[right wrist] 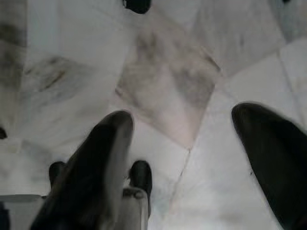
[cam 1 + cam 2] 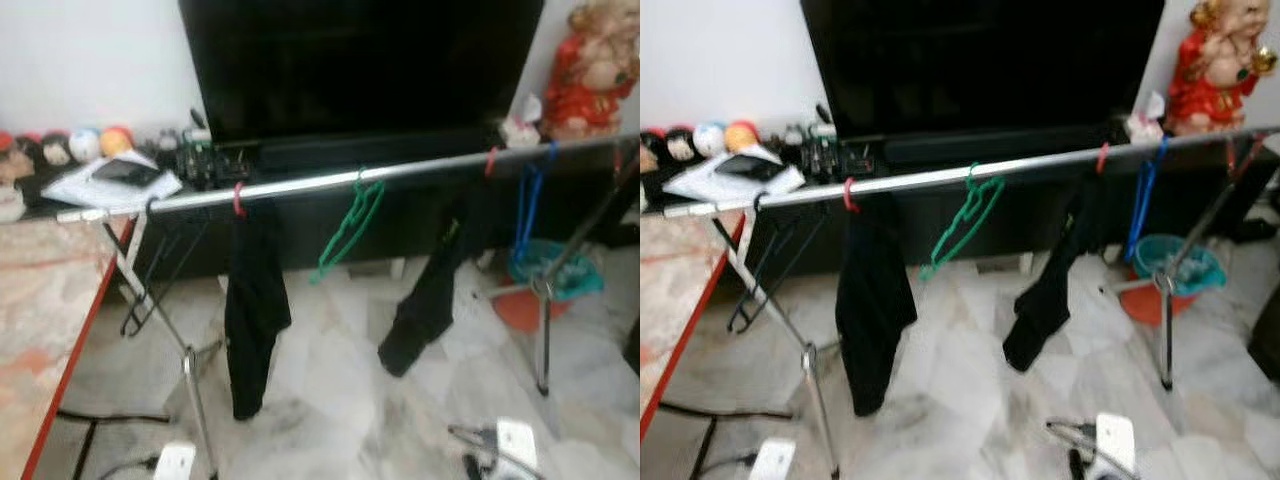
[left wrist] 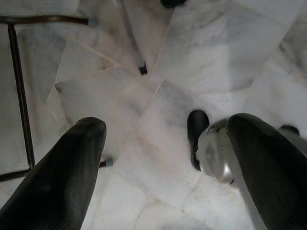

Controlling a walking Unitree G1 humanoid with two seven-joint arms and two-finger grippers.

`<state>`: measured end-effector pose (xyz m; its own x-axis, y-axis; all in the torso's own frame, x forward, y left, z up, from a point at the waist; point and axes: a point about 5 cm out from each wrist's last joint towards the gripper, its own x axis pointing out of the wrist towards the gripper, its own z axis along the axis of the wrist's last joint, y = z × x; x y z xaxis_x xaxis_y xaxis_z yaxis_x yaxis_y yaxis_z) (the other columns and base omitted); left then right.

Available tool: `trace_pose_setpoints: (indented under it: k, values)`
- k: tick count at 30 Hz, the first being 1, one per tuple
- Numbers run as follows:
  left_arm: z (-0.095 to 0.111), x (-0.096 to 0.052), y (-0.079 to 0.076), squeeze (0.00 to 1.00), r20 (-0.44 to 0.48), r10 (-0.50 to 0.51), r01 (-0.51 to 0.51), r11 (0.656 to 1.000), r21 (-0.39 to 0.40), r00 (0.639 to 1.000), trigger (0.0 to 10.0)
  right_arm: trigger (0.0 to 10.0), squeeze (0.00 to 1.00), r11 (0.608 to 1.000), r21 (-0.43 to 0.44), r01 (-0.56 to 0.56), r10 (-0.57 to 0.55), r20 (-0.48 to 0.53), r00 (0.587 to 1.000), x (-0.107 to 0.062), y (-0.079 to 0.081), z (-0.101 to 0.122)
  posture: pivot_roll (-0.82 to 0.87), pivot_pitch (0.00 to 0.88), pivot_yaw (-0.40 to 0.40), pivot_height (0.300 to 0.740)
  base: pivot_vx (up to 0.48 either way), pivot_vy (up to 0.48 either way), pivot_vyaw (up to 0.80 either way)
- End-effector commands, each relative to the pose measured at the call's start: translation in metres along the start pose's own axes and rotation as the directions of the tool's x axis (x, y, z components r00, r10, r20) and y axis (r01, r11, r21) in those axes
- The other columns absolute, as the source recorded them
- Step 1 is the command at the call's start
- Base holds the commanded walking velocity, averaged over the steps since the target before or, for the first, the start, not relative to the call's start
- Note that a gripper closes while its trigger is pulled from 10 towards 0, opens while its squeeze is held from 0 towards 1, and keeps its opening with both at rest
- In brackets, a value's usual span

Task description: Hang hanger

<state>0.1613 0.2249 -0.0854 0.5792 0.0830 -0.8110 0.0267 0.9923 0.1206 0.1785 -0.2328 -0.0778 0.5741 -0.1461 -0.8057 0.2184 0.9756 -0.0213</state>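
A silver clothes rail (image 2: 420, 168) runs across the room on folding legs. A green hanger (image 2: 350, 228) hangs empty from its middle. A red hanger (image 2: 238, 198) to the left carries a black garment (image 2: 255, 300), and another black garment (image 2: 425, 300) hangs right of the green one. A blue hanger (image 2: 527, 205) hangs near the right end. A black hanger (image 2: 150, 270) hangs at the rail's left end. My left gripper (image 3: 165, 143) points down at the marble floor, open and empty. My right gripper (image 1: 184, 143) also hangs open over the floor.
A large black TV (image 2: 360, 60) stands behind the rail on a low cabinet with clutter (image 2: 110, 170). A red-edged table (image 2: 50, 320) is at the left. A teal and orange bucket (image 2: 545, 285) sits by the right rack leg. My grippers and their cables (image 2: 500, 445) show over the floor.
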Motion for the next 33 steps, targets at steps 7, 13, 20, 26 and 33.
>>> trace_pose_setpoints:
  k: [7, 13, 20, 26, 33]
  values:
    - [0.002, -0.002, -0.001, 0.0, 0.072, 0.001, -0.002, 1.0, 0.013, 0.997, 10.0, 10.0, 0.0, 1.0, 0.0, 0.013, -0.013, -0.007, 1.0, -0.001, -0.005, -0.003, 0.05, 0.0, 0.006, 0.74, 0.0, 0.0, 0.0]
    - [0.007, -0.002, -0.001, 0.0, 0.124, 0.003, -0.004, 1.0, 0.014, 0.992, 10.0, 10.0, 0.0, 1.0, -0.002, 0.012, -0.012, -0.007, 1.0, -0.001, -0.005, -0.003, 0.05, 0.0, 0.003, 0.74, 0.0, 0.0, 0.0]
    - [0.014, -0.003, -0.003, 0.0, 0.185, -0.004, 0.0, 1.0, 0.02, 0.983, 10.0, 10.0, 0.0, 1.0, -0.009, 0.01, -0.011, -0.004, 1.0, -0.001, -0.005, 0.0, 0.07, 0.0, -0.005, 0.74, 0.0, 0.0, 0.0]
    - [0.12, -0.017, -0.019, 0.0, 0.634, -0.077, 0.044, 0.997, 0.068, 0.769, 10.0, 10.0, 0.0, 1.0, -0.016, 0.01, -0.01, 0.003, 1.0, 0.0, -0.006, 0.004, 0.07, 0.0, -0.012, 0.74, 0.0, 0.0, 0.0]
    - [0.125, -0.026, -0.03, 0.0, 0.693, -0.124, 0.057, 0.991, 0.119, 0.71, 10.0, 10.0, 0.0, 0.999, 0.029, 0.045, -0.046, 0.025, 0.999, 0.001, -0.009, 0.013, 0.06, 0.0, -0.023, 0.74, 0.0, 0.0, 0.0]
